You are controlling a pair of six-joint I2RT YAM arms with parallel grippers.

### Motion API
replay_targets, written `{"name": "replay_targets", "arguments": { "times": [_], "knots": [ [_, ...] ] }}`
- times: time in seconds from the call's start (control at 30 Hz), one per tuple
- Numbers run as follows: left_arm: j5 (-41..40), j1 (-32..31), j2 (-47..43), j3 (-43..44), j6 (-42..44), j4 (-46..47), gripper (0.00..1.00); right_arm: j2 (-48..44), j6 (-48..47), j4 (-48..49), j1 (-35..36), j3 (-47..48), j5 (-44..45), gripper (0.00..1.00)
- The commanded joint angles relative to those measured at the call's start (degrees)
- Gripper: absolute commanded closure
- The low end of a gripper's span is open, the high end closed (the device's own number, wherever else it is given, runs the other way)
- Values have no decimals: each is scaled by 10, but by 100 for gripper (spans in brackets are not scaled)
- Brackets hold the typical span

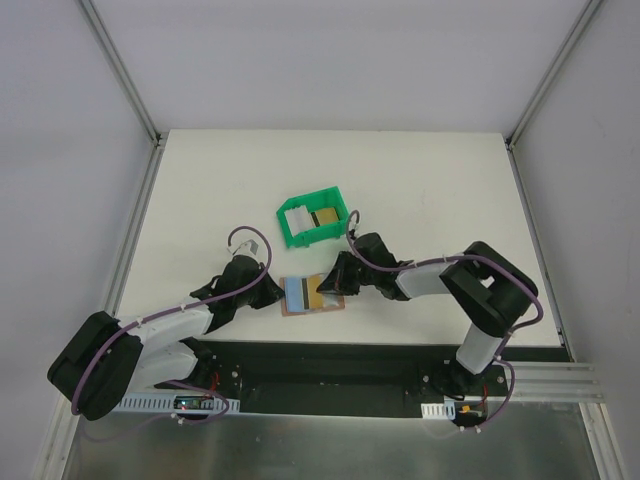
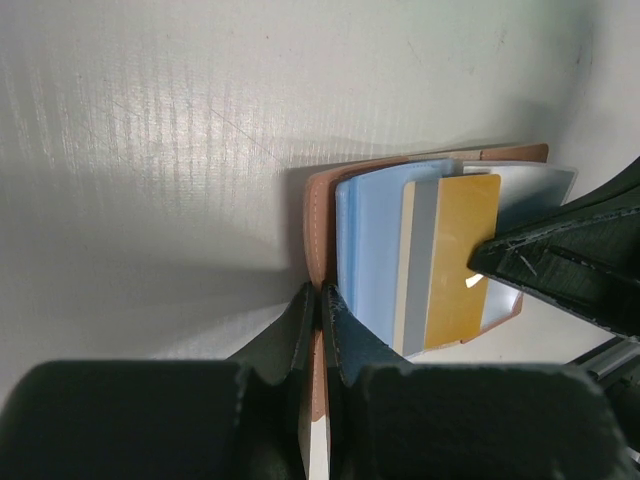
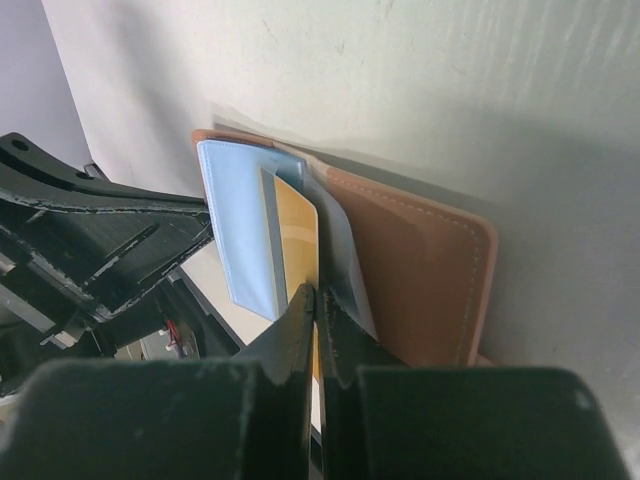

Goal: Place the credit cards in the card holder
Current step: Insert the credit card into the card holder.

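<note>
Here we are at the near middle of the white table [image 1: 420,180], both arms leaning in on the card holder [image 2: 318,215]. It lies open and flat, tan leather underneath, blue-grey pocket [image 2: 370,250] facing up.

The left gripper [image 2: 318,300] is clamped tight on the holder's left leather edge, and we see the tan strip running right between its fingers.

From the other side, the right gripper [image 3: 318,300] is pinched on the gold card [image 3: 297,240]. A sliver of gold shows between its closed fingers. The card lies flat over the holder's inside, beside the blue-grey pocket and partly over a pale grey layer. How deep it sits in a slot, we cannot tell.

Behind the holder, well apart from it, stands the green bin [image 1: 312,238]. Inside we make out a white-grey card [image 1: 297,220] and beside it an olive card [image 1: 325,217], too small for more detail.
</note>
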Motion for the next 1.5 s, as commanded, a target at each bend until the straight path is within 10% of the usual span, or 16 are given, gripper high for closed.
{"name": "replay_targets", "arguments": {
  "times": [0.0, 0.23, 0.57, 0.97, 1.23, 1.47],
  "knots": [
    [-3, 5, 3, -8, -4, 2, 100, 27, 16, 13, 26, 17, 16, 100],
    [-2, 4, -3, -8, -5, 4, 100, 33, -11, -21, 37, 47, 22, 98],
    [1, 4, -9, -6, -1, 0, 100, -28, -84, -141, 37, 66, 80, 63],
    [2, 3, 0, -1, 1, 2, 100, 31, -81, -102, 52, 118, -14, 67],
    [5, 4, 4, 1, 1, 6, 100, 32, -82, -101, 60, 133, -17, 88],
    [4, 4, 0, -2, 0, 6, 100, 23, -93, -110, 58, 133, -11, 73]
  ]
}}
